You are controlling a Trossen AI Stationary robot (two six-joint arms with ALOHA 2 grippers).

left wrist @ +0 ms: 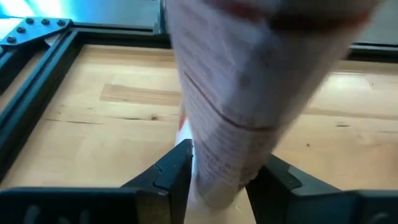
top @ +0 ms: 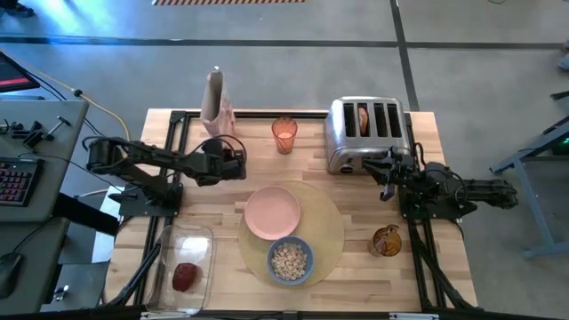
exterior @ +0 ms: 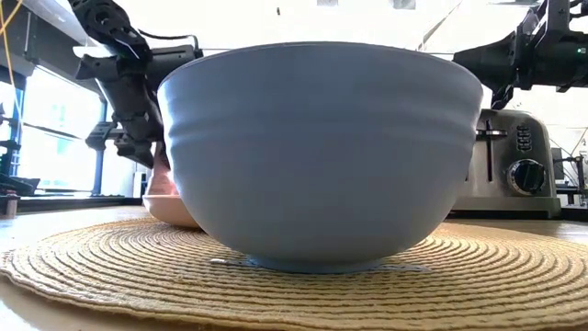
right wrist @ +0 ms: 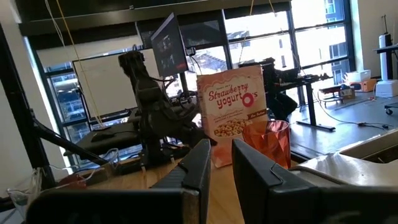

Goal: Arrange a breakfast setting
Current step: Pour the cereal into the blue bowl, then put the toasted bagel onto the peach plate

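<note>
A pink-and-white cereal box (top: 216, 102) stands at the table's far left; it also shows in the right wrist view (right wrist: 231, 115). My left gripper (top: 229, 153) is shut on its lower part. A round tan placemat (top: 331, 233) carries a pink plate (top: 273, 213) and a blue bowl (top: 290, 260) of cereal. An amber glass (top: 284, 135) stands at the far middle. A bagel half (top: 364, 118) sticks up from a toaster slot. A red apple (top: 185, 276) lies in the clear container (top: 200, 238). My right gripper (top: 387, 178) is empty beside the toaster, fingers narrowly apart. I see no spoon. My left gripper pinches the cereal box's lower end (left wrist: 217, 177) between its two fingers (left wrist: 177, 168), one on each broad face. The fingers slant down from the near side, pointing toward the far edge. The box stands nearly upright; I cannot tell whether its bottom rests on the table.
The chrome four-slot toaster (top: 364, 133) stands at the far right. A second amber thing (top: 386, 241) lies near the right edge. Dark frame rails (top: 169, 160) run along both sides of the table. Bare wood lies between the box and the plate.
</note>
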